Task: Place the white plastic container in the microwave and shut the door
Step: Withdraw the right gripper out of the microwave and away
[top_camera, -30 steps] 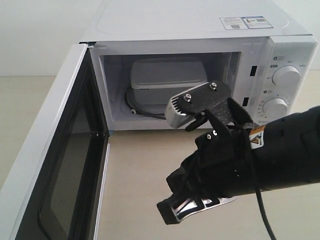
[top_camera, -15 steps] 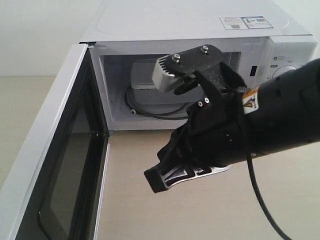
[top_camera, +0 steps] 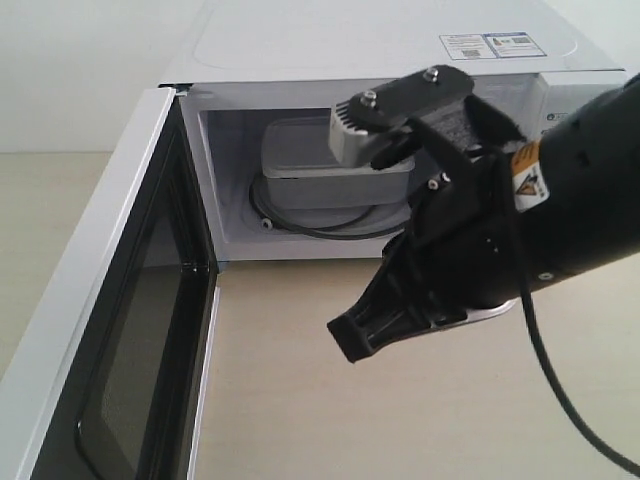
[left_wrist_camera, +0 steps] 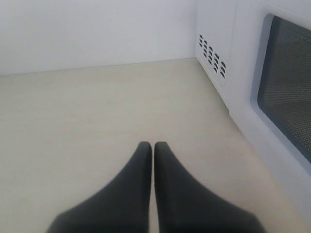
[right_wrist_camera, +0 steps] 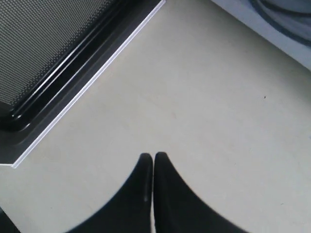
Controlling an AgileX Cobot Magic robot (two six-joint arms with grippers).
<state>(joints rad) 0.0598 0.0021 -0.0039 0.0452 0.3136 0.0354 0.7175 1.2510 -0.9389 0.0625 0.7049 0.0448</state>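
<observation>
Before white countertop microwave, hovers with black right pincer shut, empty; could slam white dark-windowed door, jolting translucent-white plastic container.

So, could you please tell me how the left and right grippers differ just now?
The left gripper sits outside the open door; the right gripper sits on its inner side, before the microwave. Only the right shows in the exterior view. Both are shut and empty.

I see a pale beige tabletop with faint grain; the white microwave stands directly on it, its door swung wide open above the surface.
</observation>
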